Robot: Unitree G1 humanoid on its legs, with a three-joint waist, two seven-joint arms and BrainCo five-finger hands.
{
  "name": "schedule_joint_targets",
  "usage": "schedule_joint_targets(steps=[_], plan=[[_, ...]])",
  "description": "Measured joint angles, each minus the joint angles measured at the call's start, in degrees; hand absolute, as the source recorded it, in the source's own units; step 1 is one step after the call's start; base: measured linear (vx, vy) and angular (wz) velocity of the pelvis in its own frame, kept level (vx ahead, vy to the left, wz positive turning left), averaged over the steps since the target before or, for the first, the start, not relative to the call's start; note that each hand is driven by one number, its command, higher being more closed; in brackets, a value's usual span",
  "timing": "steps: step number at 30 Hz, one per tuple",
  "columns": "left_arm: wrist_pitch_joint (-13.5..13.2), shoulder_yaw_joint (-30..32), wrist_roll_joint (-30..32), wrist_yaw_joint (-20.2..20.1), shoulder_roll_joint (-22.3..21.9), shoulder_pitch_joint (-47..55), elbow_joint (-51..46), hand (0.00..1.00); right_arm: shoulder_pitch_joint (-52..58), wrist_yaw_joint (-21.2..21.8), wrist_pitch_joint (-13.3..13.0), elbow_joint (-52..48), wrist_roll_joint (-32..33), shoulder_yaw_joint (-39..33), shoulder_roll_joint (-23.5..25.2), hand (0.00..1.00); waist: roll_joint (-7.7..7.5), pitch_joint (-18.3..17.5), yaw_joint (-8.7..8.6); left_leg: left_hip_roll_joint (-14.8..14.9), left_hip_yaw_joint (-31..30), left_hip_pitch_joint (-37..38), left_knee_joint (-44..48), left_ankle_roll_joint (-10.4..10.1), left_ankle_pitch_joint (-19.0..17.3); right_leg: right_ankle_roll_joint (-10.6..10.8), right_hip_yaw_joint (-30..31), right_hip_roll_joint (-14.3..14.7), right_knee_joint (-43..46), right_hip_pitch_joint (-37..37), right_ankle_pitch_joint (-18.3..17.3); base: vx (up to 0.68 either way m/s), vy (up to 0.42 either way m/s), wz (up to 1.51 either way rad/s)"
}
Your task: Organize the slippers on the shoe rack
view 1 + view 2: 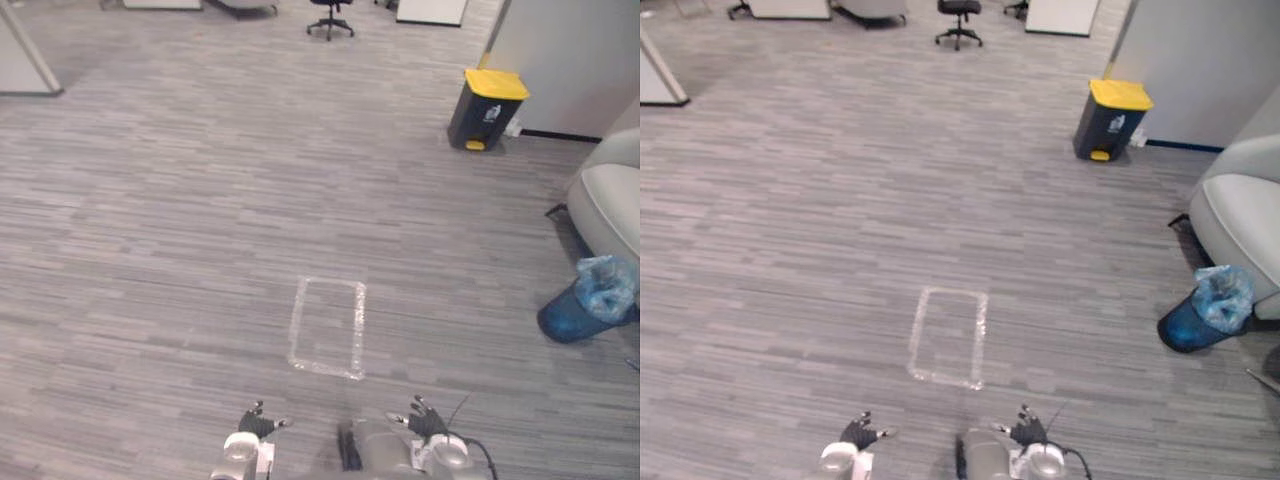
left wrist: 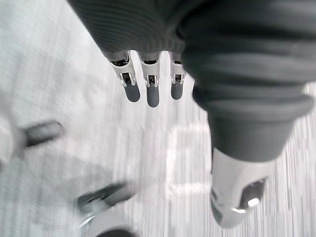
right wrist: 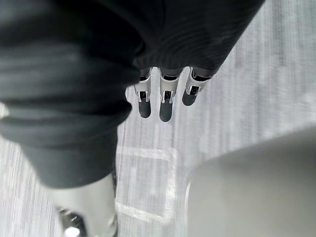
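the left hand (image 1: 257, 424) and the right hand (image 1: 427, 420) hang low at the near edge of the head views, over the grey carpet floor (image 1: 180, 250). in the wrist views the fingers (image 2: 152, 94) of the left hand and the fingers (image 3: 166, 106) of the right hand point straight down, apart and relaxed, and neither hand holds anything. the position of the slippers and of the shoe rack cannot be told from these views, so the task is judged not yet begun. first hazard: a reach or a step made before the slippers are located likely ends in an empty grasp or a wrong heading. just ahead of the hands a taped rectangle (image 1: 328, 327) marks the floor; it lies flat and poses little trip risk, but it may be mistaken for a placement target. further out on the right side a blue bin (image 1: 585, 312) with a loose plastic liner stands near a pale grey sofa (image 1: 612, 195); a turn to the right with the arms swinging may tip the light bin or brush the sofa. beyond these, a dark bin with a yellow lid (image 1: 487, 107) stands by the wall, and a black office chair (image 1: 331, 18) stands at the far end; contact with the chair likely sets it rolling. recommended: search by turning slowly, arms held in.
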Motion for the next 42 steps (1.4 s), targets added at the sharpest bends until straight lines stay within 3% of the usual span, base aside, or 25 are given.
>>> schedule_joint_targets(steps=[1,3,5,6,7,11,12,14,15,16,19,21,22,23,26,28,29,30,31,35,37,38,40,41,42], plan=[[0.0,0.4,0.2,-0.1,-0.6,0.1,-0.7,0.0,0.0,-0.1,0.3,0.0,0.0,0.0,-0.3,0.0,0.27,0.1,0.17,0.5,0.0,-0.2,2.7,-0.8,0.5,-0.8,-0.3,0.0,0.3,1.0,-0.9,0.45,-0.198,0.06],[0.0,2.5,0.9,-0.2,-2.0,0.6,-2.0,0.0,0.6,-0.2,0.6,-0.7,0.0,0.7,-0.1,0.0,1.38,-0.1,-0.39,4.0,-3.2,-9.4,26.7,-6.9,3.3,-1.8,-1.7,1.0,-5.4,8.2,-2.0,0.55,-0.197,0.33],[-0.1,4.3,1.0,-0.3,-2.4,0.9,-4.6,0.0,0.9,-0.1,1.1,-0.4,0.0,2.7,0.0,0.0,1.32,0.1,0.68,6.1,-3.4,-17.1,46.6,-10.0,5.1,-1.9,-0.8,2.0,-10.0,14.3,-1.9,0.53,-0.112,-0.06],[-0.1,4.8,1.0,-0.2,-2.4,1.5,-5.4,0.0,0.9,-0.1,1.1,-0.4,0.0,3.5,0.0,0.0,1.24,0.1,1.25,6.7,-2.3,-19.4,51.9,-9.2,4.7,-2.6,0.6,2.4,-11.8,17.1,-2.2,0.53,-0.042,-0.48],[-0.1,5.1,1.0,-0.1,-2.4,2.5,-6.4,0.0,0.7,-0.2,1.2,-0.4,0.0,4.8,-0.1,0.0,0.88,0.3,1.84,7.3,-0.2,-22.2,54.9,-6.3,3.0,-3.7,2.6,2.7,-14.6,20.7,-2.8,0.34,0.014,-0.45],[0.0,5.7,0.4,0.1,-2.5,2.8,-7.6,0.0,0.5,-0.3,1.8,-0.4,0.1,4.5,1.0,0.0,1.39,0.2,4.22,7.5,5.9,-28.2,45.7,-2.3,-1.4,-4.0,9.2,1.5,-19.7,28.5,-3.0,0.4,0.103,-0.94],[-0.1,5.8,0.1,0.2,-2.5,3.0,-7.6,0.0,0.6,-0.3,1.8,-0.5,0.1,4.0,1.4,0.0,1.11,0.1,4.22,5.2,5.9,-29.1,34.3,-2.4,-1.1,-3.6,11.1,-0.2,-20.3,30.2,-3.2,0.51,0.238,-1.03],[-0.5,3.8,-0.2,0.4,-2.4,3.0,-7.0,0.0,0.7,-0.2,1.8,-0.2,0.1,2.6,1.5,0.0,1.56,-0.3,4.31,0.6,-2.5,-30.0,16.0,-3.5,3.6,-1.5,14.5,-1.8,-20.4,31.1,-4.4,0.55,0.299,-1.2],[-0.6,2.3,-0.7,0.7,-2.3,3.3,-6.3,0.0,0.7,-0.3,1.9,0.3,-0.1,2.5,0.9,0.0,2.71,-1.0,4.47,0.0,-8.2,-30.8,9.5,-5.6,11.5,0.2,17.8,-2.1,-20.4,31.1,-5.6,0.54,0.341,-1.23],[-0.6,1.3,-0.7,1.0,-1.3,2.8,-5.3,0.0,0.5,-0.4,2.0,1.3,0.0,2.6,1.1,0.0,1.66,-2.3,3.92,-1.6,-7.5,-30.7,9.9,-3.6,13.3,1.6,19.9,-3.9,-19.9,30.6,-5.8,0.54,0.336,-1.08],[-0.5,-1.2,-0.9,1.0,1.6,1.9,-2.6,0.0,0.6,-0.2,2.2,4.0,-0.3,2.3,1.4,0.0,-1.11,-3.3,3.6,-2.5,-2.4,-30.2,10.6,-0.7,11.1,4.3,22.8,-6.0,-14.8,26.5,-3.0,0.42,0.242,-0.57],[-0.3,-2.6,-0.9,1.1,2.9,1.7,-1.8,0.0,0.4,-0.2,2.7,4.4,-0.5,0.9,1.5,0.0,-0.95,-3.1,3.55,-2.0,0.9,-25.7,8.7,0.6,10.3,6.1,24.2,-5.4,-7.8,23.7,0.6,0.39,0.198,-0.77],[-0.3,-2.7,-0.9,1.1,3.2,1.7,-1.5,0.0,0.2,-0.1,2.7,4.4,-0.6,0.7,1.5,0.0,-0.69,-3.0,3.68,-1.7,1.8,-24.1,7.8,0.7,10.3,6.5,24.1,-5.2,-6.1,23.1,0.4,0.36,0.132,-1.51],[0.0,-3.3,-0.9,1.2,3.9,1.8,0.0,0.0,-0.4,0.0,2.2,4.2,-0.5,0.7,1.0,0.0,1.26,-2.5,3.8,0.0,5.2,-18.0,4.4,1.0,10.1,6.8,21.6,-4.1,-2.0,20.2,-2.3,0.25,0.06,-1.53],[0.1,-5.0,-0.9,1.2,4.2,2.6,0.7,0.0,-0.4,-0.1,1.7,3.9,-0.5,0.8,-0.5,0.0,4.4,-3.9,3.25,2.3,8.3,-14.4,2.0,1.0,10.1,6.1,12.2,-2.8,-8.1,13.7,-3.5,0.2,0.002,-1.04],[0.0,-5.4,-0.9,1.1,4.6,2.0,0.5,0.0,-0.3,-0.2,1.7,4.0,-0.5,0.7,-0.4,0.0,2.84,-4.3,2.53,1.3,9.6,-13.7,0.9,0.9,10.0,6.4,8.8,-2.7,-17.4,11.2,1.3,0.19,-0.078,-0.41],[0.1,-5.1,-1.0,1.1,4.6,1.2,0.7,0.0,0.1,-0.1,1.8,4.3,-0.5,0.6,-0.4,0.0,2.07,-4.4,1.81,0.6,9.4,-13.2,0.2,-0.4,9.2,4.2,7.0,-2.4,-19.2,10.0,4.9,0.19,-0.073,-0.31],[-0.1,-5.3,-0.9,0.8,2.9,1.1,0.6,0.0,0.2,-0.4,1.7,4.3,-0.4,0.0,-1.5,0.0,4.2,-4.6,1.42,2.1,9.7,-12.8,-1.3,-0.4,9.3,4.1,6.4,-0.3,-20.6,10.1,6.8,0.27,-0.112,-0.67],[0.0,-5.3,-0.7,0.7,2.2,1.0,0.7,0.0,-0.2,-0.4,1.7,4.4,-0.4,0.1,-2.3,0.0,4.86,-4.3,1.42,2.7,9.9,-11.8,-2.7,-1.1,9.7,4.1,7.0,0.5,-21.0,9.8,7.0,0.22,-0.074,-0.71],[0.1,-5.4,-0.4,-0.2,1.2,1.2,0.8,0.0,0.1,-0.4,1.6,4.3,-0.3,-1.6,-2.7,0.0,5.48,-3.6,0.46,3.6,9.6,-7.4,-2.1,-2.7,10.8,3.2,8.5,1.9,-20.4,12.9,6.7,0.17,-0.084,-0.56],[-0.1,-3.0,0.0,-0.3,0.7,0.5,-0.8,0.0,0.8,-0.4,1.4,4.0,0.0,-2.5,-1.8,0.0,3.21,-2.4,0.44,5.2,9.5,-10.4,13.9,-5.6,8.8,1.9,9.1,0.4,-19.6,16.6,4.3,0.12,-0.108,-0.2],[-0.1,-2.4,-0.1,-0.3,0.5,0.5,-1.2,0.0,0.8,-0.5,1.4,3.8,0.0,-2.5,-1.6,0.0,3.09,-2.3,0.62,5.7,9.4,-11.5,16.5,-5.7,8.7,1.9,9.3,0.4,-19.4,16.9,4.0,0.07,-0.12,-0.42],[-0.2,1.6,-0.1,-0.3,-1.5,1.6,-2.8,0.0,1.3,-0.5,1.5,2.7,0.0,-2.0,-1.3,0.0,3.87,-1.8,2.05,10.2,6.2,-19.9,37.7,-4.8,10.0,-0.3,12.7,2.5,-17.6,17.8,1.2,0.03,-0.035,-0.66],[-0.1,1.7,-0.1,-0.3,-1.7,1.8,-2.7,0.0,1.5,-0.5,1.6,2.4,0.0,-2.0,-1.3,0.0,3.99,-1.8,2.34,10.5,5.7,-20.3,39.1,-4.5,9.1,-0.4,13.3,2.6,-17.2,17.9,0.6,0.07,0.078,-0.87],[0.1,2.0,-0.1,-0.6,-2.4,3.0,-2.9,0.0,1.7,-0.6,1.6,1.5,0.1,-2.1,-0.8,0.0,3.76,-1.7,2.38,9.7,4.7,-21.3,40.1,-3.3,4.2,-1.2,16.4,2.7,-16.5,18.3,-0.5,0.12,0.094,-0.87]])
